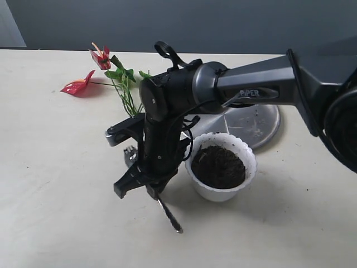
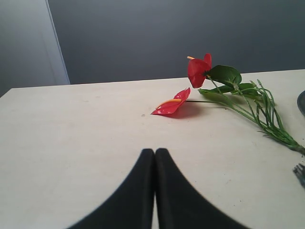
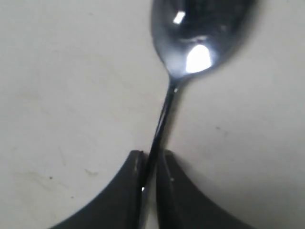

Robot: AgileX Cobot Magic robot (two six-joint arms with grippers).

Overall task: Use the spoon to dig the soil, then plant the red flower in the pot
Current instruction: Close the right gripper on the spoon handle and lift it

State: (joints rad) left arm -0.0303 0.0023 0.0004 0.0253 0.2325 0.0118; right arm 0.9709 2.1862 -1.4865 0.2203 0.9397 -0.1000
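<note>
The spoon (image 1: 170,215) lies low at the table just left of the pot, its shiny bowl (image 3: 195,38) at the top of the right wrist view. My right gripper (image 1: 146,187) points down from above and is shut on the spoon's thin handle (image 3: 162,124). I cannot tell whether the spoon is off the table. The white scalloped pot (image 1: 223,192) stands upright, full of dark soil (image 1: 218,166). The red flower (image 1: 100,58) lies flat at the back left, apart from both grippers. My left gripper (image 2: 154,151) is shut and empty, facing the flower (image 2: 198,71) from a distance; the exterior view does not show it.
A round steel plate (image 1: 256,125) lies behind the pot, partly hidden by the right arm; its edge (image 2: 302,102) shows in the left wrist view. The spoon's notched tip (image 2: 300,171) peeks in there too. Bare table (image 1: 50,167) spreads to the left and front.
</note>
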